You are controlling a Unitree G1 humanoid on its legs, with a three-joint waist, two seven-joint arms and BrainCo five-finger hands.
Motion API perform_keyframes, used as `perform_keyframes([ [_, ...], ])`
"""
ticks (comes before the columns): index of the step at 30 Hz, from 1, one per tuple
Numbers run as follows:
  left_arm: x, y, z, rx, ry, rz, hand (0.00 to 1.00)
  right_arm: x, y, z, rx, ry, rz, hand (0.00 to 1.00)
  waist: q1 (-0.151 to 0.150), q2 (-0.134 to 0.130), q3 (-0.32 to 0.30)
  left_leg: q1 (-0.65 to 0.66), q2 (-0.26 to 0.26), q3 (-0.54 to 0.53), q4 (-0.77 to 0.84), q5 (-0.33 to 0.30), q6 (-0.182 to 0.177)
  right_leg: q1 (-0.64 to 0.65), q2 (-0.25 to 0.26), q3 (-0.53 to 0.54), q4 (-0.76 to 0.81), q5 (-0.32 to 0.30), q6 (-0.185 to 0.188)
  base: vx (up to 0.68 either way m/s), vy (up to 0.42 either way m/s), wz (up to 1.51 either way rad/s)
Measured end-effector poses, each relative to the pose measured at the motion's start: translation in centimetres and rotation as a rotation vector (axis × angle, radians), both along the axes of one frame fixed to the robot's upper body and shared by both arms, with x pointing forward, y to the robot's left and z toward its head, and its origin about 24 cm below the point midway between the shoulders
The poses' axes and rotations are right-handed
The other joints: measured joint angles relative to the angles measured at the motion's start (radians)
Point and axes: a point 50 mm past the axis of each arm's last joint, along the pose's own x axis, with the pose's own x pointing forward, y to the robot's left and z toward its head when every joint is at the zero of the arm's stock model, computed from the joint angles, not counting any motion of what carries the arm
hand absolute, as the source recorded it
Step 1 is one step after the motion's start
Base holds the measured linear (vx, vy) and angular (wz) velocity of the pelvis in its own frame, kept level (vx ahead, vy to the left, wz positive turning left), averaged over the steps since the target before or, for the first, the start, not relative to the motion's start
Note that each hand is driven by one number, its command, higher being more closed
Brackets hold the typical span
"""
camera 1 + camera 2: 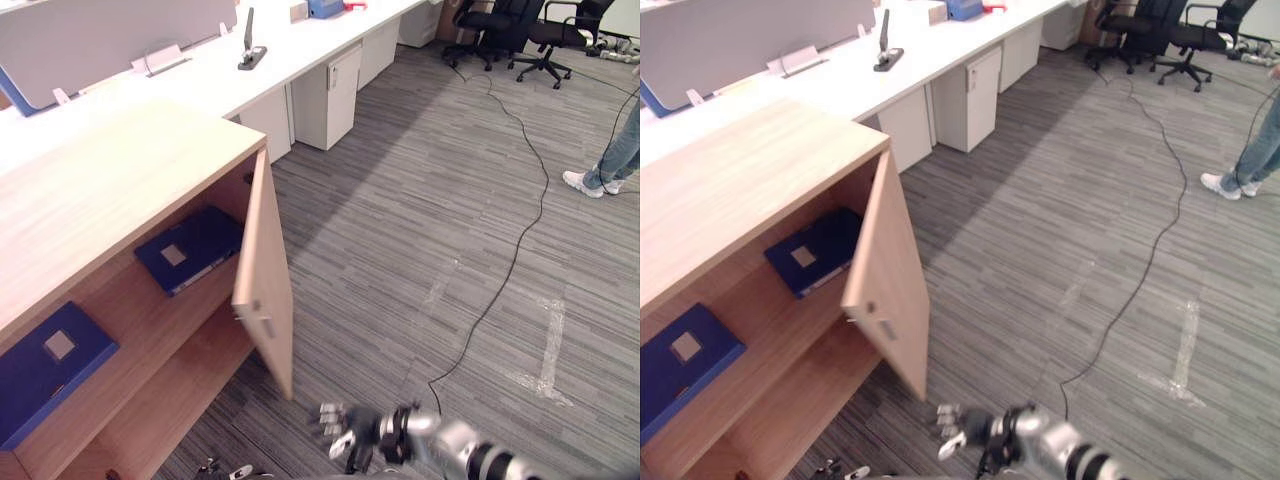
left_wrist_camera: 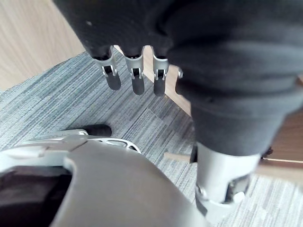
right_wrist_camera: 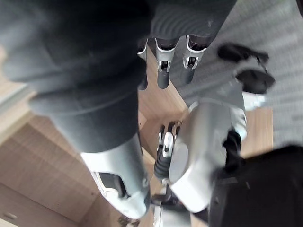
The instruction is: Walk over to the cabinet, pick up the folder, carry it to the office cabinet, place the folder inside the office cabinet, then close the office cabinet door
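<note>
The wooden office cabinet (image 1: 100, 190) stands at my left with its door (image 1: 265, 270) swung out towards the floor. On its upper shelf lie two blue folders, one (image 1: 190, 248) near the door side and one (image 1: 50, 365) further left. My right hand (image 1: 340, 430) hangs low over the carpet, below and right of the door's free edge, apart from it. In the right wrist view its fingers (image 3: 163, 59) are straight and hold nothing. My left hand (image 2: 135, 78) hangs beside the cabinet's wood, fingers relaxed, nothing in it.
Behind the cabinet runs a long white desk (image 1: 300, 40) with drawer pedestals (image 1: 325, 95) under it. Black office chairs (image 1: 540, 30) stand at the far right. A person's leg and shoe (image 1: 600, 175) are at the right edge. Tape marks (image 1: 550, 345) cross the grey carpet.
</note>
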Motion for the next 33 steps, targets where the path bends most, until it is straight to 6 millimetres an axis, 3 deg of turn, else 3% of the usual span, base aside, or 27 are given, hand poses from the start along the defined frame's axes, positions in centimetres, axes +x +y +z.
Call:
perform_keyframes([
  [5, 0.0, 0.4, 0.1, -0.002, 0.001, -0.01, 0.0, 0.9, 0.4, 0.4, 0.056, -0.01, -0.086, 0.0, 0.005, -0.019, -0.012, 0.011, -0.016, -0.011, -0.011, 0.011, -0.011, 0.017, -0.017, -0.013, 0.0, 0.007, -0.003, 0.11, 0.093, 0.12],
  [12, 0.2, 0.2, 0.1, -0.005, -0.005, -0.012, 0.0, 2.3, 3.5, -0.4, 0.075, 0.005, -0.201, 0.0, 0.027, -0.025, -0.016, 0.012, -0.039, -0.088, -0.016, 0.014, 0.0, 0.06, -0.051, -0.095, 0.001, -0.002, 0.013, 0.04, 0.076, 0.37],
  [15, 0.2, -0.3, 0.0, -0.013, -0.008, -0.014, 0.0, 3.3, 2.1, -1.5, 0.018, 0.02, -0.409, 0.0, 0.035, -0.002, -0.015, -0.01, -0.066, -0.23, -0.002, 0.008, 0.047, 0.074, -0.134, -0.204, 0.149, -0.074, 0.059, 0.0, 0.14, 1.41],
  [16, 0.2, -0.7, -0.1, -0.016, -0.005, -0.017, 0.0, 3.3, 0.5, -2.2, -0.062, 0.009, -0.496, 0.0, 0.033, 0.017, -0.016, -0.023, -0.083, -0.314, 0.008, 0.008, 0.07, 0.051, -0.2, -0.181, 0.311, -0.121, 0.051, 0.0, 0.233, 2.11],
  [17, 0.2, -0.8, -0.1, -0.013, -0.004, -0.034, 0.0, 3.0, -1.2, -3.1, -0.142, 0.019, -0.579, 0.0, 0.033, 0.026, -0.013, -0.048, -0.113, -0.415, 0.032, 0.013, 0.081, 0.006, -0.261, -0.077, 0.481, -0.146, 0.023, 0.0, 0.218, 2.22],
  [18, 0.3, -0.8, -0.1, -0.01, -0.005, -0.041, 0.0, 2.9, -2.0, -3.5, -0.178, 0.033, -0.629, 0.0, 0.031, 0.026, -0.01, -0.058, -0.122, -0.456, 0.043, 0.015, 0.084, -0.024, -0.276, 0.001, 0.538, -0.174, 0.039, -0.01, 0.144, 2.13],
  [20, 0.7, -0.5, 0.0, 0.006, 0.0, -0.051, 0.0, 1.4, -4.2, -5.0, -0.297, 0.127, -0.843, 0.0, 0.028, 0.017, -0.01, -0.13, -0.183, -0.652, 0.086, 0.021, 0.076, -0.035, -0.232, 0.319, 0.53, -0.273, 0.096, 0.01, -0.009, 2.65],
  [22, 1.1, -0.3, 0.1, 0.015, -0.005, -0.048, 0.0, -0.3, -5.5, -5.9, -0.336, 0.243, -1.025, 0.0, 0.026, 0.001, -0.01, -0.17, -0.24, -0.767, 0.111, 0.04, 0.068, 0.0, -0.236, 0.382, 0.456, -0.288, 0.129, 0.05, -0.104, 2.56],
  [23, 1.7, 0.1, 0.3, 0.03, -0.02, -0.041, 0.0, -2.0, -6.4, -6.6, -0.348, 0.373, -1.22, 0.0, 0.032, -0.025, -0.001, -0.198, -0.298, -0.869, 0.119, 0.06, 0.038, 0.046, -0.245, 0.367, 0.368, -0.301, 0.149, 0.04, -0.138, 2.08],
  [24, 1.9, 0.1, 0.3, 0.034, -0.024, -0.032, 0.0, -2.2, -6.8, -6.6, -0.34, 0.409, -1.3, 0.0, 0.038, -0.028, 0.003, -0.208, -0.31, -0.891, 0.122, 0.063, 0.032, 0.065, -0.257, 0.337, 0.356, -0.325, 0.19, 0.04, -0.197, 2.02],
  [25, 1.7, 0.0, 0.2, 0.03, -0.018, 0.0, 0.0, -2.5, -7.3, -6.7, -0.326, 0.464, -1.422, 0.0, 0.044, -0.018, 0.007, -0.229, -0.3, -0.898, 0.132, 0.052, 0.041, 0.079, -0.253, 0.291, 0.347, -0.333, 0.202, 0.04, -0.205, 1.29],
  [26, 1.5, -0.2, 0.1, 0.018, -0.015, 0.05, 0.0, -3.1, -8.2, -6.8, -0.316, 0.516, -1.581, 0.0, 0.047, -0.004, 0.008, -0.245, -0.268, -0.85, 0.143, 0.051, 0.045, 0.108, -0.239, 0.225, 0.35, -0.344, 0.188, 0.04, -0.266, 1.5],
  [27, 1.4, -0.2, 0.1, 0.005, -0.018, 0.106, 0.0, -3.7, -9.1, -6.9, -0.32, 0.545, -1.682, 0.0, 0.049, 0.0, 0.008, -0.25, -0.244, -0.824, 0.153, 0.067, 0.019, 0.147, -0.224, 0.163, 0.357, -0.363, 0.183, 0.03, -0.233, 1.33],
  [29, 1.2, 0.0, 0.1, -0.015, -0.03, 0.191, 0.0, -5.2, -9.9, -7.1, -0.352, 0.568, -1.744, 0.0, 0.058, -0.016, 0.007, -0.251, -0.242, -0.861, 0.137, 0.083, -0.017, 0.176, -0.213, 0.092, 0.359, -0.389, 0.178, 0.01, -0.223, 1.11],
  [30, 1.2, 0.1, 0.2, -0.024, -0.046, 0.24, 0.0, -5.8, -10.2, -7.2, -0.373, 0.572, -1.756, 0.0, 0.064, -0.027, 0.015, -0.261, -0.24, -0.859, 0.117, 0.1, -0.012, 0.189, -0.211, 0.055, 0.366, -0.4, 0.176, 0.03, -0.18, 0.99],
  [31, 1.3, 0.3, 0.2, -0.029, -0.055, 0.266, 0.0, -6.1, -10.3, -7.2, -0.383, 0.571, -1.756, 0.0, 0.06, -0.034, 0.021, -0.272, -0.234, -0.817, 0.113, 0.109, 0.014, 0.199, -0.213, 0.027, 0.367, -0.402, 0.176, 0.04, -0.162, 1.14],
  [32, 1.3, 0.6, 0.3, -0.036, -0.066, 0.318, 0.0, -6.8, -10.5, -7.3, -0.393, 0.585, -1.783, 0.0, 0.048, -0.05, 0.029, -0.308, -0.201, -0.643, 0.132, 0.13, 0.087, 0.208, -0.225, -0.041, 0.362, -0.405, 0.174, 0.02, -0.111, 1.09],
  [33, 1.3, 0.7, 0.3, -0.037, -0.069, 0.336, 0.0, -7.3, -10.5, -7.4, -0.398, 0.599, -1.797, 0.0, 0.041, -0.056, 0.033, -0.337, -0.181, -0.535, 0.174, 0.122, 0.099, 0.219, -0.231, -0.071, 0.363, -0.406, 0.172, 0.04, -0.091, 1.3],
])
